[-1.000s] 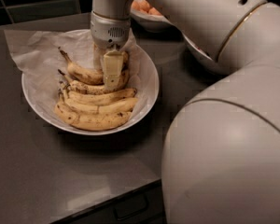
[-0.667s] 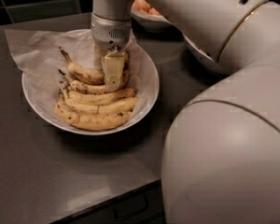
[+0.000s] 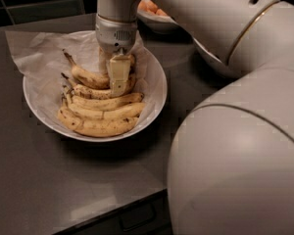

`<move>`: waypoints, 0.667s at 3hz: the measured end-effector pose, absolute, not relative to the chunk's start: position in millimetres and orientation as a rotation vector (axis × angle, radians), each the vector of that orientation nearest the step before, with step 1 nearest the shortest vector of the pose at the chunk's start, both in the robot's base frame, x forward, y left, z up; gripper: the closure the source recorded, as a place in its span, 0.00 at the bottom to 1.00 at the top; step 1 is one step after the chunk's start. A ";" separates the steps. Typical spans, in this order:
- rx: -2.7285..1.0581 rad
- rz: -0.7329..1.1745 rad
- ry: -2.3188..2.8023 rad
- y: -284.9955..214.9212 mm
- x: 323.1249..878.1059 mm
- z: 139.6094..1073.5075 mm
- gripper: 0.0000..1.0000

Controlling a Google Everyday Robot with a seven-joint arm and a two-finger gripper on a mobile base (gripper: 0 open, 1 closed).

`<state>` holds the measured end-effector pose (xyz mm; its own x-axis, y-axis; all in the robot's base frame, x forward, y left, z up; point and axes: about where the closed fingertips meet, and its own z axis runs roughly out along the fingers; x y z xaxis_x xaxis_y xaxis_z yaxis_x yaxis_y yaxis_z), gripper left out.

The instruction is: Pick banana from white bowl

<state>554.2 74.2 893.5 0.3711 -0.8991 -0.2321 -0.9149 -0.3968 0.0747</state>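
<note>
A: Where's the banana?

B: In the bowl, at the back of the pile, on the paper. Strongly curved, brown-speckled, dark stem pointing up-left. The bunch lies just in front and touches its lower side.

A: Gripper?

B: Down inside the bowl, pointing straight down at the banana's right end, away from the stem. Looks to be in contact. Can't tell whether it's clamped on or loose; its near side blocks the view.

A: Handling?

B: My read: light, so load isn't an issue. The speckling says ripe, so it's soft under the peel, and a hard squeeze would bruise or split it. The peel is smooth and may slip under a light grip. With that curve it'll want to swing if held off-centre.

A: So an end grip is poor?

B: Marginal. Held at one end, the long stem side hangs out and may rotate in the grip. Mid-body is better: thickest part of the curve, squeezing across the width. Not the stem, which is thin and could snap.

A: Risks on the lift?

B: The bunch is right against it and could get dragged along. The paper could come up too if pinched. The fruit bowl behind is well apart, no concern.
</note>
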 end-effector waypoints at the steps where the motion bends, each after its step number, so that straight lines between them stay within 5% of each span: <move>1: -2.545 0.364 1.687 74.2 554.2 893.5 0.44; 2: -2.545 0.364 1.687 74.2 554.2 893.5 0.44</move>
<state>554.2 74.2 893.5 0.3711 -0.8991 -0.2321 -0.9149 -0.3968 0.0747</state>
